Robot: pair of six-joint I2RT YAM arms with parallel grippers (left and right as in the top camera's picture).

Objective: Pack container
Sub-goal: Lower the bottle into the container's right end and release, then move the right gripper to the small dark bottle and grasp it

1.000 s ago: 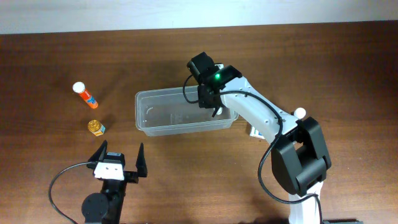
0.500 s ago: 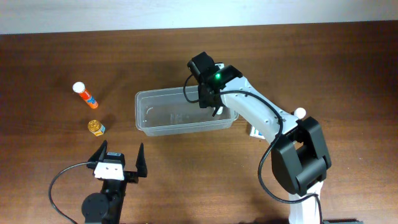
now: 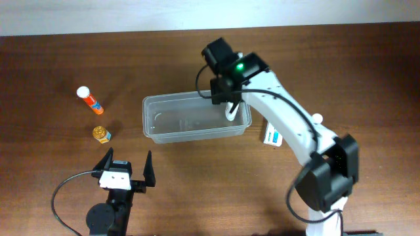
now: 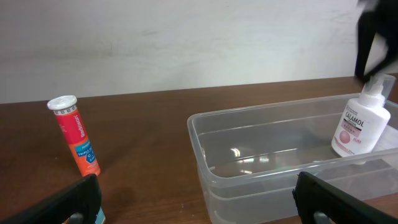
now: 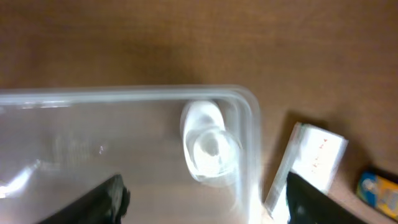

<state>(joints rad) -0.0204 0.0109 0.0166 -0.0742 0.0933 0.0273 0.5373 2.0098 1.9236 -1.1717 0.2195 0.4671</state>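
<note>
Black right tool (image 3: pixel 220 90) hangs over the right end of the container (image 3: pixel 190 136), jaws spread wide; I see nothing gripped. In its wrist view the two fingers (image 5: pixel 112 198) sit far apart at the bottom edge, and a white lotion bottle (image 5: pixel 208 146) shows top-on below and between them. That bottle stands upright inside the clear tub, tight in the right-hand corner, pink label facing the left wrist camera. I can't tell if the tool touches the pump head.

Container lies mid-worktop (image 3: pixel 341 59), long side left to right, otherwise bare inside. Just off its right end lies a white box (image 3: pixel 272 136), with a small blue-and-yellow item (image 5: pixel 376 186) beside it.

Left tool (image 3: pixel 125 167) sits near the front edge, well apart from the tub, fully spread, holding nothing. Off to the left of the tub are an orange tube (image 3: pixel 90 98) with a white cap and a small gold jar (image 3: pixel 100 134).
</note>
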